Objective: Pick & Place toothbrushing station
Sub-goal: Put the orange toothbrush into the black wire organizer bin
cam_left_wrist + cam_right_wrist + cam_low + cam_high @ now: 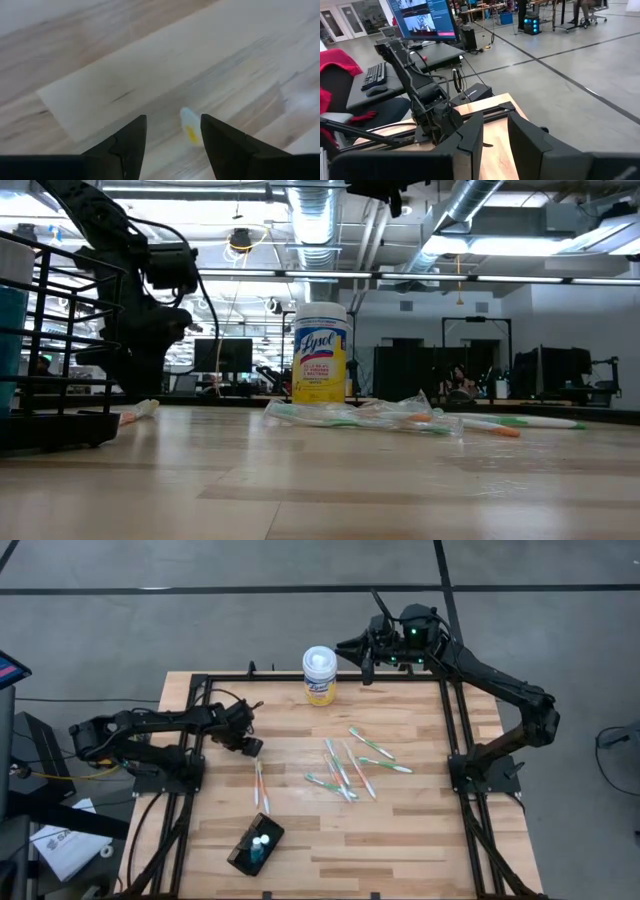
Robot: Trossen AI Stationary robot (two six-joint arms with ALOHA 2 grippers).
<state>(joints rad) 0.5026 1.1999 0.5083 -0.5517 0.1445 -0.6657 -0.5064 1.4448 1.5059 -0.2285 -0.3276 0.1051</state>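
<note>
**Left pincer open over a toothbrush, station far off**

The left pincer (pixel 252 747) hangs low over the surface (pixel 420 830), its jaws about half open and empty, straddling the white-and-yellow end of a toothbrush (pixel 190 128). The toothbrushing station (pixel 256 844) sits at the surface's near edge, well apart from the wipes canister (pixel 319 675) at the far edge, with two small bottles standing in it. More toothbrushes (pixel 350 768) lie scattered between canister and station, off to the right. The right pincer (pixel 366 652) waits raised just right of the canister, jaws partly parted, holding nothing.

Risk: closing this near the brush's tip could pivot or flick it away, since little of it lies between the fingers.
</note>
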